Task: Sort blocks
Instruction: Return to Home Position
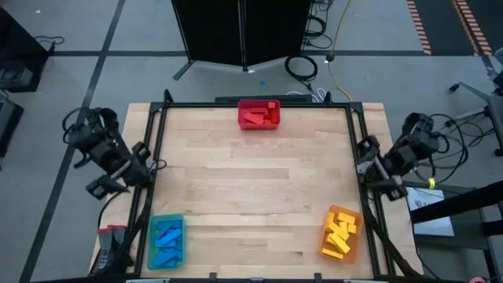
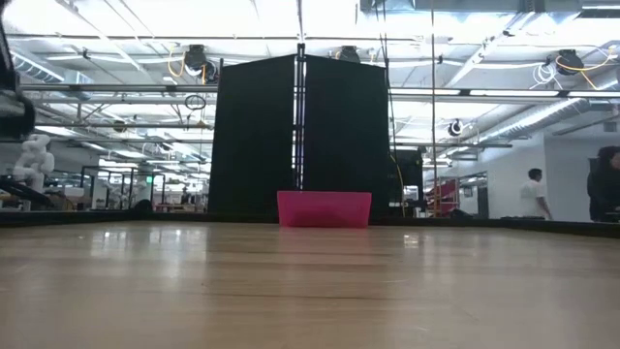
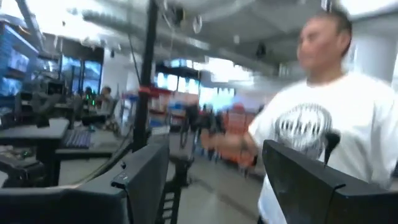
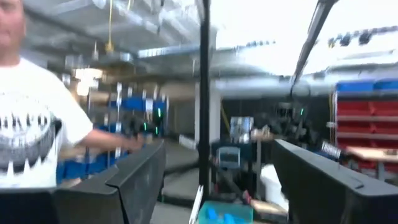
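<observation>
Left arm (image 1: 110, 161) sits folded at the table's (image 1: 251, 181) 9 o'clock edge and right arm (image 1: 397, 157) at 3 o'clock. The left pincer (image 3: 214, 183) and right pincer (image 4: 217, 183) each show fingers spread wide, gripping nothing! Red blocks (image 1: 259, 116) lie in the red bin (image 1: 242, 106) at 12 o'clock, blue blocks (image 1: 167, 240) in the teal bin (image 1: 151, 253) at 7 o'clock, and yellow blocks (image 1: 339, 234) are heaped in the orange bin (image 1: 356, 245) at 5 o'clock.
</observation>
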Action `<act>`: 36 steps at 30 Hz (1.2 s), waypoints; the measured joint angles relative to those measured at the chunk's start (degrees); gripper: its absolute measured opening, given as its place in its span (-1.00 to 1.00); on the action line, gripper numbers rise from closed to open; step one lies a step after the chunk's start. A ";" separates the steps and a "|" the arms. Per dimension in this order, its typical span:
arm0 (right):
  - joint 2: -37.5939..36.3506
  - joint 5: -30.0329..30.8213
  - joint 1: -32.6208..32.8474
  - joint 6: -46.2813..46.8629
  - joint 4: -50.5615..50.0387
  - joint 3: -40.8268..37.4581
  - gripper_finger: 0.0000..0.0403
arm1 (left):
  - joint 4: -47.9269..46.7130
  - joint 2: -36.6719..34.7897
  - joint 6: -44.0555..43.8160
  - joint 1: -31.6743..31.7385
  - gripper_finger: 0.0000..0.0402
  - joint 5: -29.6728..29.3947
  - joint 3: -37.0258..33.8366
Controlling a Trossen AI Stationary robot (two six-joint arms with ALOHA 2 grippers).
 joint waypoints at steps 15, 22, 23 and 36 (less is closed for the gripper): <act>-12.86 0.11 0.11 6.23 -7.91 -6.83 0.43 | 5.58 -12.45 0.10 0.00 0.32 -4.71 -12.69; -12.84 1.24 0.08 13.24 4.48 -20.62 0.43 | 16.20 -12.48 -1.14 0.00 0.32 -7.12 -25.62; -12.81 1.33 0.01 14.47 5.78 -22.56 0.43 | 17.76 -12.48 -1.75 0.04 0.32 -7.51 -27.10; -12.17 4.75 -0.04 18.97 0.99 -27.85 0.43 | 16.00 -12.54 -12.59 0.04 0.32 -15.00 -34.65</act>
